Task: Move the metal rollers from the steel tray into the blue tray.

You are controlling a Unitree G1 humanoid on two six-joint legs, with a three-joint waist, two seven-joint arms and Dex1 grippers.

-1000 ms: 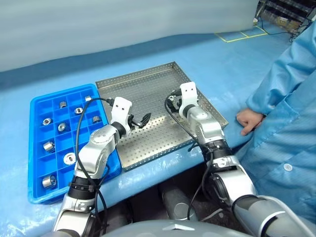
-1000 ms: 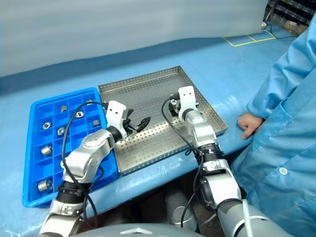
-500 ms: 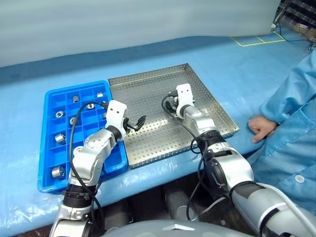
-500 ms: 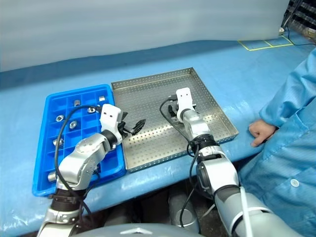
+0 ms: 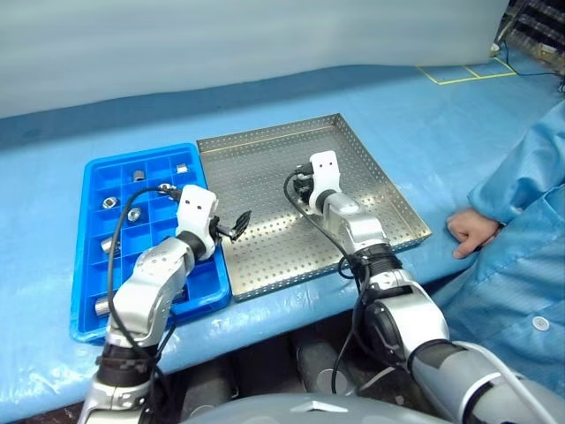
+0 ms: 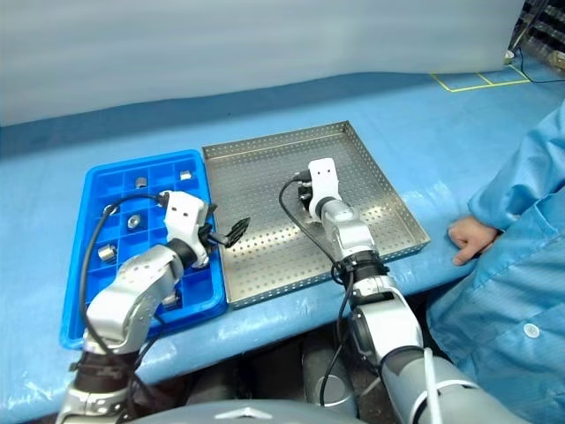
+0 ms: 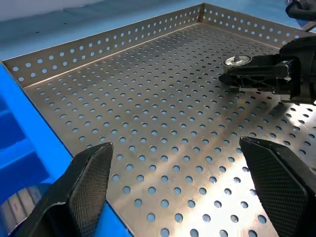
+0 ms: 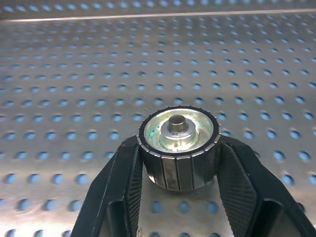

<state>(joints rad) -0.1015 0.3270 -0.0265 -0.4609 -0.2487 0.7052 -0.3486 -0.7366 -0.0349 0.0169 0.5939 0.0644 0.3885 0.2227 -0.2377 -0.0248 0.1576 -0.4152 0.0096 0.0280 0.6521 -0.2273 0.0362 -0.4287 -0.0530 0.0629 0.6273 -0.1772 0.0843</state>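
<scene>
The steel tray [image 5: 256,168] lies in the middle of the blue-covered table, with the blue tray [image 5: 93,276] against its left side. My right gripper [image 8: 177,170] is shut on one of the metal rollers [image 8: 177,140], a ribbed silver ring standing on the perforated floor near the tray's centre [image 5: 306,187]. Both black fingers press its sides. Several more rollers [image 5: 134,214] sit in cells of the blue tray. My left gripper [image 7: 175,148] hangs open and holds nothing, just above the steel tray's left part [image 5: 234,225] beside the blue tray.
A person in a blue gown stands at the right, one hand [image 5: 472,231] resting on the table beside the steel tray's right corner. Yellow marks [image 5: 463,71] show on the table at the far right.
My right gripper has shut on the roller. The left gripper has drawn back a little toward the blue tray. The head view has swung, shifting the whole picture.
</scene>
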